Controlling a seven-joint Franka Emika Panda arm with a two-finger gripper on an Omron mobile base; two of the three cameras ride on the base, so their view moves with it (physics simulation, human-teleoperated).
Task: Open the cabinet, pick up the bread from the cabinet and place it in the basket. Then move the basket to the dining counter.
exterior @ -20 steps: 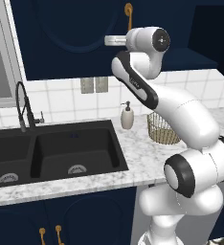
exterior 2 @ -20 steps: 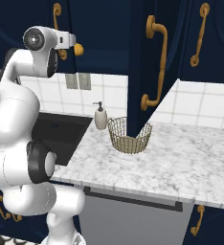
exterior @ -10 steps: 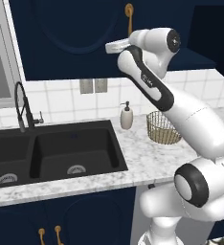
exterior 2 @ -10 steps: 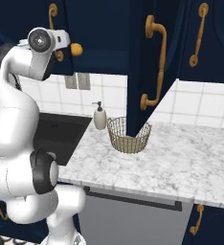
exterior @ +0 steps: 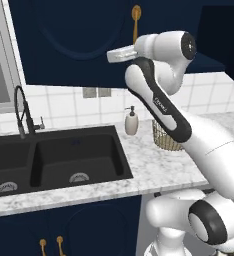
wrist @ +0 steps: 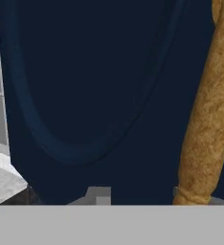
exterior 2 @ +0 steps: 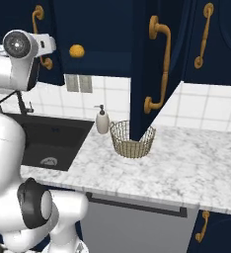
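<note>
Bread [exterior 2: 76, 51] sits inside the opened cabinet [exterior 2: 102, 34] at its lower edge in the right base view; likely light and soft, best pinched gently across its middle. Left base view: basket [exterior: 165, 137] rests on the counter [exterior: 154, 170] near its back edge. Hand view: brass handle [wrist: 207, 110] close; jaw width cannot be told.

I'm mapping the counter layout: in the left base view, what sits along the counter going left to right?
Faucet → black double sink → soap bottle → basket, partly behind the arm.
</note>
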